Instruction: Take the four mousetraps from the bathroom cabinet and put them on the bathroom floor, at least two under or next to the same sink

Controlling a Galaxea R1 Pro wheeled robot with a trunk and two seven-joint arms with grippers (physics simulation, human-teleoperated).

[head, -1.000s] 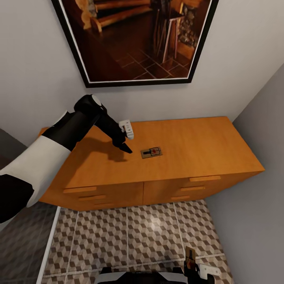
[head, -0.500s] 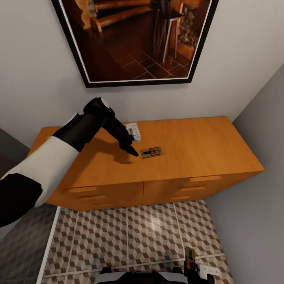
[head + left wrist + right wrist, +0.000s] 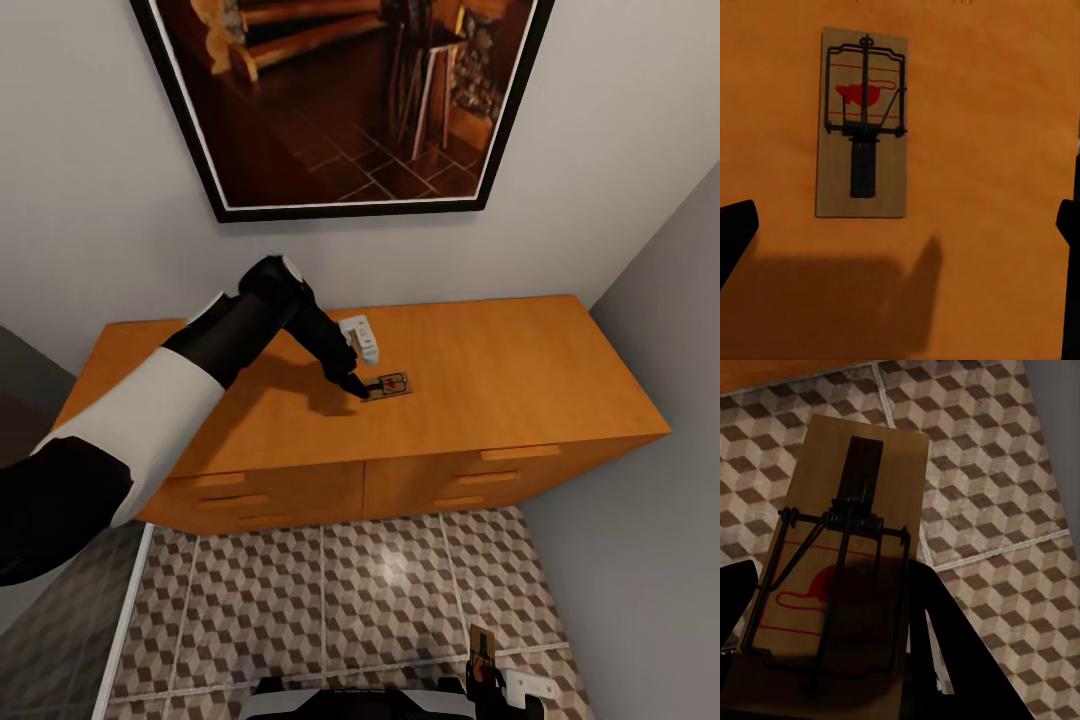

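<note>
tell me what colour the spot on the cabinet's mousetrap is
Red spot on the mousetrap; left wrist view shows it best.

1. I see the orange-brown cabinet (image 3: 480, 370) standing against the wall; its flat top carries one mousetrap (image 3: 386, 386), lying flat near the middle.
2. The cabinet itself rests on the cube-patterned bathroom floor (image 3: 380, 590).
</note>
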